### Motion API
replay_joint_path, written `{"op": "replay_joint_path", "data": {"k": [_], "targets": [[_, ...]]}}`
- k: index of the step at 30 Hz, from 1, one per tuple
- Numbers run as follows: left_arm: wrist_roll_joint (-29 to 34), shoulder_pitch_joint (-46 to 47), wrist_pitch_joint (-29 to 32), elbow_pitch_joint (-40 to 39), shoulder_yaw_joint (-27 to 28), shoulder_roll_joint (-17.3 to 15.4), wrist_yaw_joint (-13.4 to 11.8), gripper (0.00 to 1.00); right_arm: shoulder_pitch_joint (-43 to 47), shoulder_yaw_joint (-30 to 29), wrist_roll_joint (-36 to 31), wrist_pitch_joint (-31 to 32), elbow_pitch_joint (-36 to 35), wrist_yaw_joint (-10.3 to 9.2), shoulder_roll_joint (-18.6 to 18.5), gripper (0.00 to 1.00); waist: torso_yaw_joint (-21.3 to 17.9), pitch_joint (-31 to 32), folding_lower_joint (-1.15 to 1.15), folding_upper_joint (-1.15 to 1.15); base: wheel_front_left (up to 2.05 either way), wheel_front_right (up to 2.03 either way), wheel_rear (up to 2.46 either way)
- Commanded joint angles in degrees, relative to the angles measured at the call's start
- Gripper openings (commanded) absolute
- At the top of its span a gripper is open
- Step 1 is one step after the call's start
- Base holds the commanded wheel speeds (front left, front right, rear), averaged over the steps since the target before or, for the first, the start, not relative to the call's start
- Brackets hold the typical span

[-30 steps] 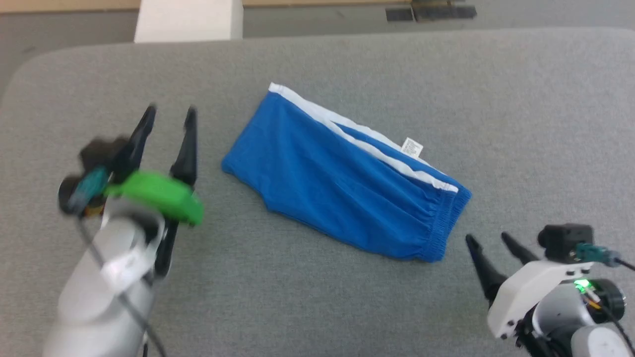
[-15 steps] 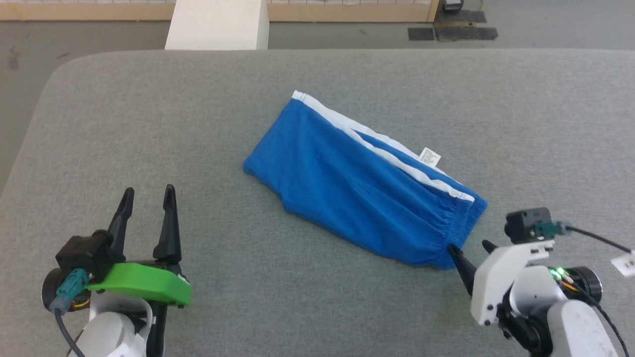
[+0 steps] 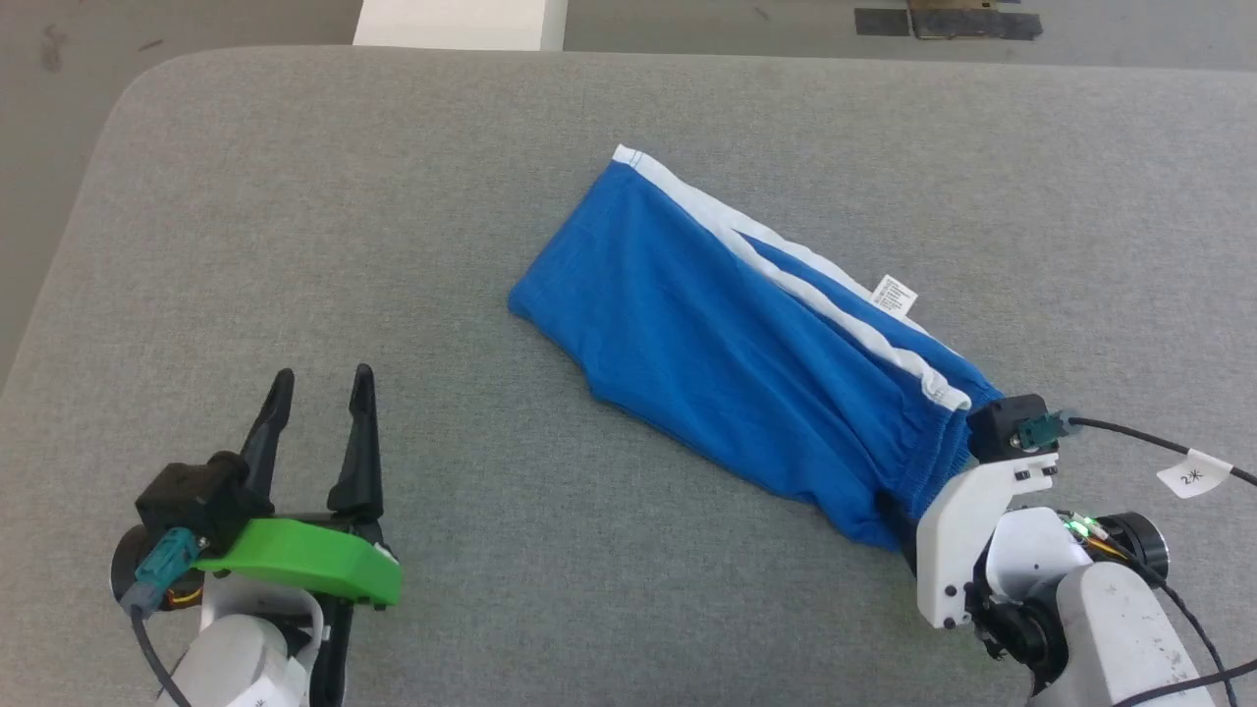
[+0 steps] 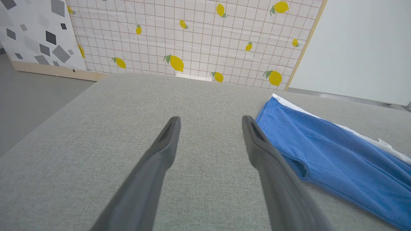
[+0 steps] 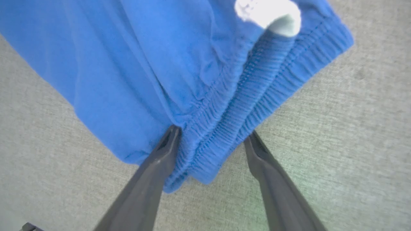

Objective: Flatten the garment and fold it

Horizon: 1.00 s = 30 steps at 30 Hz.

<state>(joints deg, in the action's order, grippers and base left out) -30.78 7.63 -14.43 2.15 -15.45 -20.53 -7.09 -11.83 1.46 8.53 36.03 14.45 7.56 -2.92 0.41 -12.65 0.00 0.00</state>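
The garment (image 3: 727, 344), royal-blue shorts with white side trim and a small white label (image 3: 894, 295), lies flat and slanted across the middle of the grey table (image 3: 295, 216). Its gathered blue elastic end points toward my right gripper (image 3: 889, 511). In the right wrist view my right gripper (image 5: 212, 131) is open, its two fingers straddling the corner of the elastic band of the garment (image 5: 128, 64). My left gripper (image 3: 319, 388) stands open at the lower left, well clear of the cloth. The left wrist view has my left gripper (image 4: 211, 119) over bare table, with the garment (image 4: 321, 147) to its right.
The table's rounded corner and left edge (image 3: 59, 255) drop to grey floor. A white block (image 3: 457, 20) stands past the far edge. A cable with a white tag (image 3: 1188, 476) trails from my right wrist. A lemon-patterned wall (image 4: 192, 38) rises behind the table.
The head camera has shifted. My right gripper has advanced until its open fingers straddle the elastic corner. My left gripper pulled back toward the near edge, away from the shorts.
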Motion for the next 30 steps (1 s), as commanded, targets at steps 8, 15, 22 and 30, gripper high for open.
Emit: {"op": "replay_joint_path", "data": {"k": [8, 15, 22, 30], "targets": [[-0.7, 1.6, 1.4, 1.8, -1.4, 0.3, 1.1, 1.0, 0.1, -0.4, 1.2, 1.0, 0.9, -0.08, 0.0, 0.0, 0.4, 0.4, 0.0, 0.0, 0.0, 0.0, 0.0], [-3.5, 11.5, 15.4, 7.6, -5.6, 1.7, 2.9, 1.0, -1.0, -0.9, 3.3, -1.0, -2.0, -0.08, 0.0, 0.0, -0.6, -0.3, 0.0, 0.0, 0.0, 0.0, 0.0], [-3.7, 25.6, 28.4, 18.7, -9.6, 3.4, 4.6, 1.0, -1.5, 0.6, 4.6, -1.0, -4.2, -0.08, 0.0, 0.0, -1.9, -2.7, 0.0, 0.0, 0.0, 0.0, 0.0], [-1.8, 38.1, 40.5, 30.1, -14.0, 3.8, 6.5, 1.0, -2.3, 2.5, 5.6, -0.9, -6.5, -0.08, 0.0, 0.0, -4.2, -6.3, 0.0, 0.0, 0.0, 0.0, 0.0]]}}
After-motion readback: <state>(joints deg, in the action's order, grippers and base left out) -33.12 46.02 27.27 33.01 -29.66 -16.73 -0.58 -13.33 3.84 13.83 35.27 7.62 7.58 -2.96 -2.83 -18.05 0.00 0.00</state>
